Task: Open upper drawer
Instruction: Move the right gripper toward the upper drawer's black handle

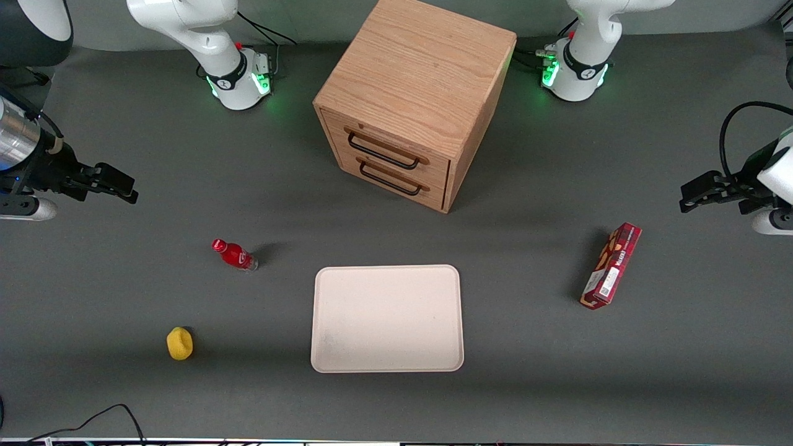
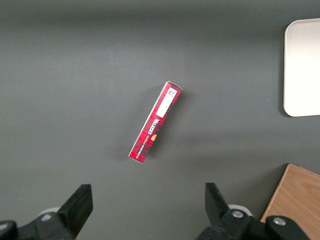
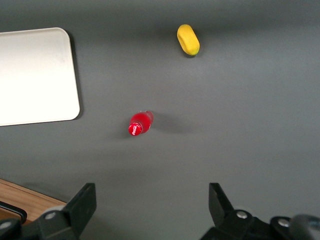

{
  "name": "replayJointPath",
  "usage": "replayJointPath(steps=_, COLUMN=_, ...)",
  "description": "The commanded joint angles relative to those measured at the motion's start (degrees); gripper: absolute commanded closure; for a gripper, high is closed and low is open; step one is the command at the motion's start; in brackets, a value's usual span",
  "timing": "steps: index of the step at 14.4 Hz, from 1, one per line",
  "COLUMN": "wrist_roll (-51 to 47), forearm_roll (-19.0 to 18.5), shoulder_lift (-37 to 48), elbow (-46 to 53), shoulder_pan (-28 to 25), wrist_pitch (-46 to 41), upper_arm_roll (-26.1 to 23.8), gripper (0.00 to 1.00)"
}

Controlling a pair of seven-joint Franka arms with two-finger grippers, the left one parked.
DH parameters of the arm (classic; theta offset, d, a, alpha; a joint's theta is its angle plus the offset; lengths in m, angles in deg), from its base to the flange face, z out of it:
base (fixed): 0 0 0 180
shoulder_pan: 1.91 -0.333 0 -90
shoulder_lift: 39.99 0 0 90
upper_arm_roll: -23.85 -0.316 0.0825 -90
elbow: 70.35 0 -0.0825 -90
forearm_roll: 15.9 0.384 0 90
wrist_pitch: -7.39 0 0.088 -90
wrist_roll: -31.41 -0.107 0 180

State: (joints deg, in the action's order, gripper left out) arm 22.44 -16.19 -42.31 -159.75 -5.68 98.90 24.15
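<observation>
**Tool spread and idle, upper drawer shut**

The tool [image 1: 127, 189] hangs spread over the tabletop [image 1: 526, 371] at the working arm's edge, holding and touching nothing. The upper drawer [image 1: 387, 147] sits flush in the cabinet [image 1: 421, 74], so its inside is hidden. The tray [image 1: 387, 319] lies bare, nearer the front camera than the cabinet.

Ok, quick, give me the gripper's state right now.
Gripper: open, holding nothing, up over the table at the working arm's end, well clear of the upper drawer.
</observation>
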Motion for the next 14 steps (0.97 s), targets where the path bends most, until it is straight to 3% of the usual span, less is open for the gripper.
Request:
replayJointPath(steps=1, wrist_roll=-1.4, forearm_roll=-0.9, shoulder_lift=-0.8, elbow=1.9, shoulder_pan=-0.5, wrist_pitch=-1.9, upper_arm_roll=0.2, gripper=0.00)
replayJointPath(steps=8, wrist_roll=-1.1, forearm_roll=-0.5, shoulder_lift=-0.2, elbow=5.1, shoulder_pan=-0.6, wrist_pitch=-3.3, upper_arm_roll=0.1, gripper=0.00)
replayJointPath(steps=9, wrist_roll=-0.4, forearm_roll=0.6, shoulder_lift=-0.5, elbow=5.5, shoulder_pan=-0.6, wrist_pitch=-6.8, upper_arm_roll=-0.4, gripper=0.00)
replayJointPath(steps=10, wrist_roll=0.1, forearm_roll=2.5, shoulder_lift=-0.9, elbow=6.7, shoulder_pan=-0.6, wrist_pitch=-9.7, upper_arm_roll=-0.8, gripper=0.00)
replayJointPath(steps=13, wrist_roll=12.9, forearm_roll=13.5, shoulder_lift=-0.7, elbow=7.0, shoulder_pan=-0.6, wrist_pitch=-11.7, upper_arm_roll=-2.0, gripper=0.00)
replayJointPath(steps=14, wrist_roll=18.4, forearm_roll=14.7, shoulder_lift=-1.1, elbow=7.0, shoulder_pan=-0.6, wrist_pitch=-11.7, upper_arm_roll=-3.4, gripper=0.00)
